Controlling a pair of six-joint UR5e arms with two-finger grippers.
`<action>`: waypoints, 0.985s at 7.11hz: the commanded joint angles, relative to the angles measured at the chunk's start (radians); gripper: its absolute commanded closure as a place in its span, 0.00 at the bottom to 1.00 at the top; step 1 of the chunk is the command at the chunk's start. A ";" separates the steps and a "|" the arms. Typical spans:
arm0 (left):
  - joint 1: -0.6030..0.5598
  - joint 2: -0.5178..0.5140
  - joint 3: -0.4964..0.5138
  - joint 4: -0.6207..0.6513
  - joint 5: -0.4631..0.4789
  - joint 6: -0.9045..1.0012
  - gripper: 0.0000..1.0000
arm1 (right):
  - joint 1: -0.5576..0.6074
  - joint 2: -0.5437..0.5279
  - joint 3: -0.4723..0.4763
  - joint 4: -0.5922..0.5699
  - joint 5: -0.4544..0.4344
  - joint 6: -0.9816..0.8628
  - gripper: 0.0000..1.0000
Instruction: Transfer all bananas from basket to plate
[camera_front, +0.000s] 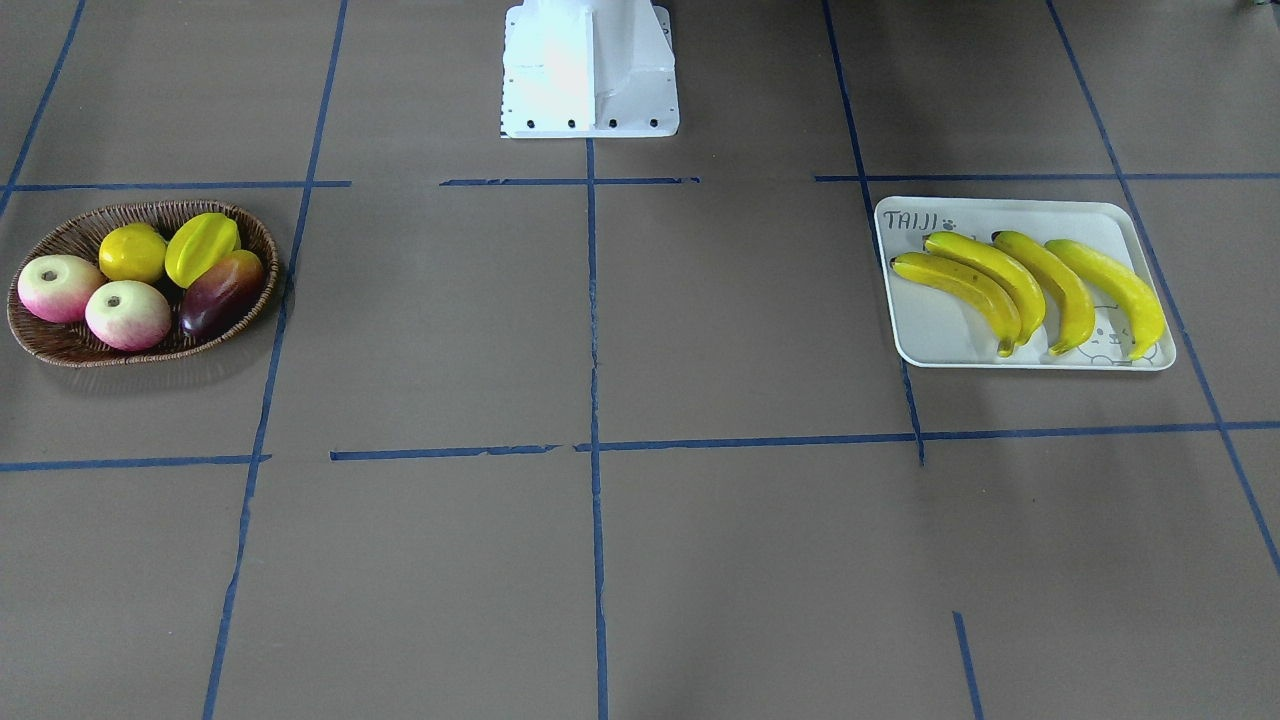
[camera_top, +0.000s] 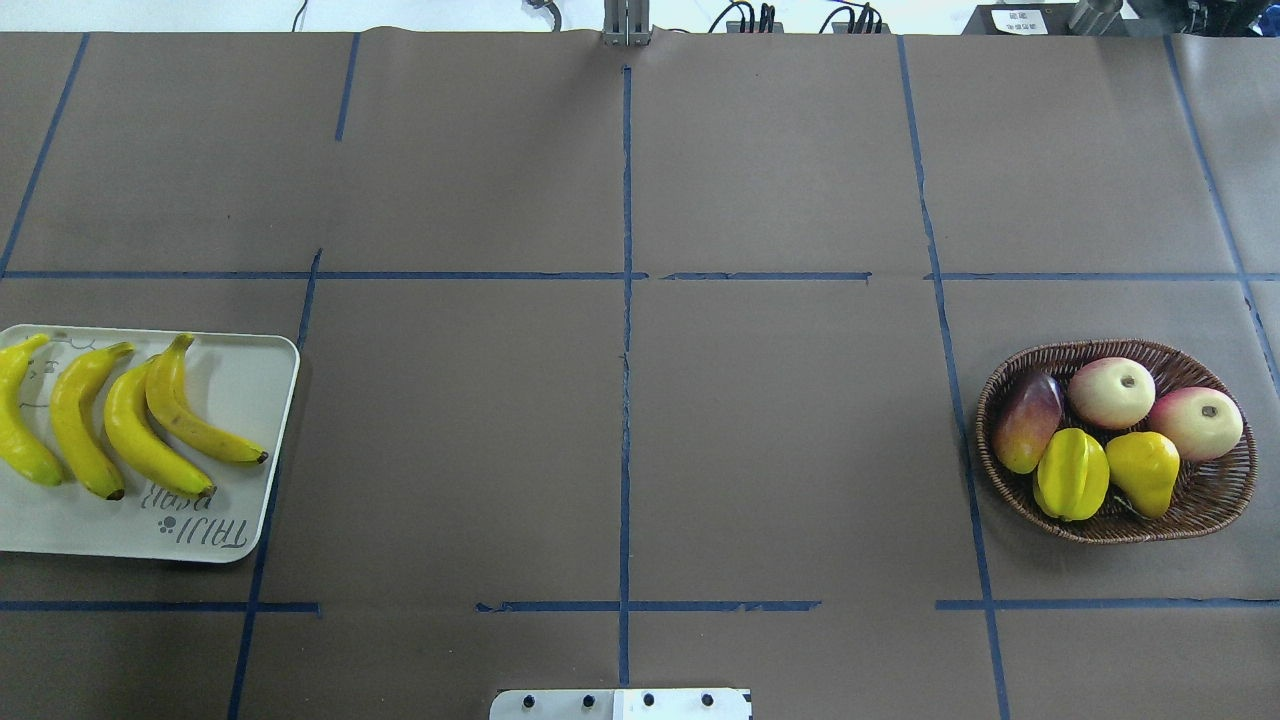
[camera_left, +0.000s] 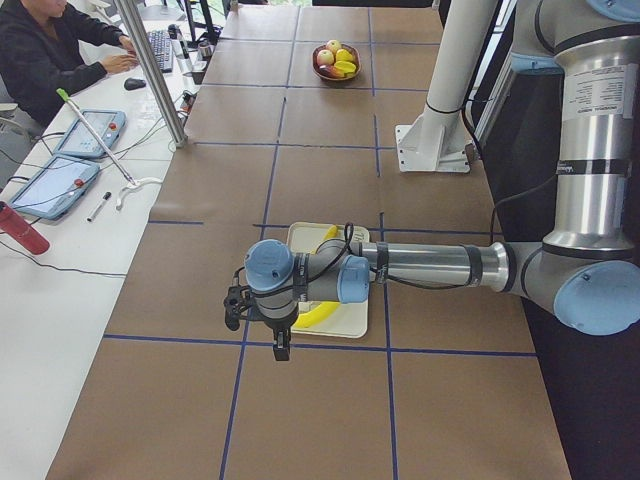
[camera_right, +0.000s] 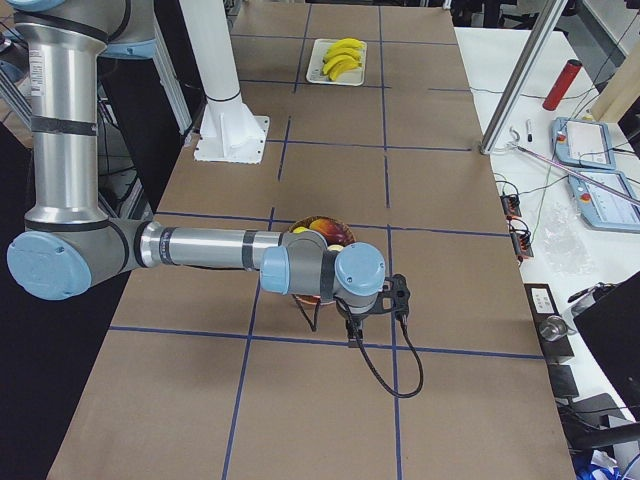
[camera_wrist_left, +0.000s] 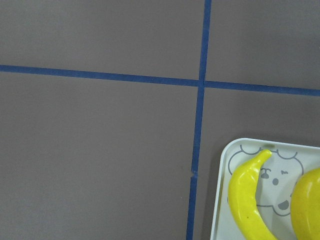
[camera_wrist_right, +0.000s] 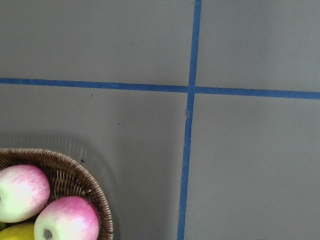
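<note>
A: Where are the bananas (camera_front: 1010, 275)?
B: All four on the plate (camera_front: 940, 342), frame right; the basket (camera_front: 60, 350), frame left, holds apples (camera_front: 58, 288), pear (camera_front: 132, 253), starfruit (camera_front: 202, 248), mango (camera_front: 222, 292).
A: And the grip?
B: Left fingers (camera_left: 281, 346), right fingers (camera_right: 352, 334); cannot tell how open.

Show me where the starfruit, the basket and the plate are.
starfruit (camera_top: 1071, 487): overhead exterior view, on its ridged middle.
basket (camera_top: 1215, 495): overhead exterior view, on the bare woven wall beside the fruit.
plate (camera_top: 248, 390): overhead exterior view, on the bare surface beside the bananas.

Bananas (camera_front: 1000, 270) glossy, smooth; basket (camera_front: 55, 338) rough woven wicker; plate (camera_front: 940, 335) smooth, matt; table cover (camera_front: 740, 320) matt paper.
</note>
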 joint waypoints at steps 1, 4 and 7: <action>0.000 0.000 0.006 -0.016 0.003 0.001 0.00 | -0.001 0.001 0.008 0.002 -0.033 0.002 0.00; 0.000 -0.002 0.004 -0.017 0.003 -0.001 0.00 | 0.001 0.002 0.014 0.001 -0.104 0.008 0.00; 0.000 -0.003 0.006 -0.017 0.003 0.001 0.00 | 0.001 0.002 0.014 0.001 -0.104 0.014 0.00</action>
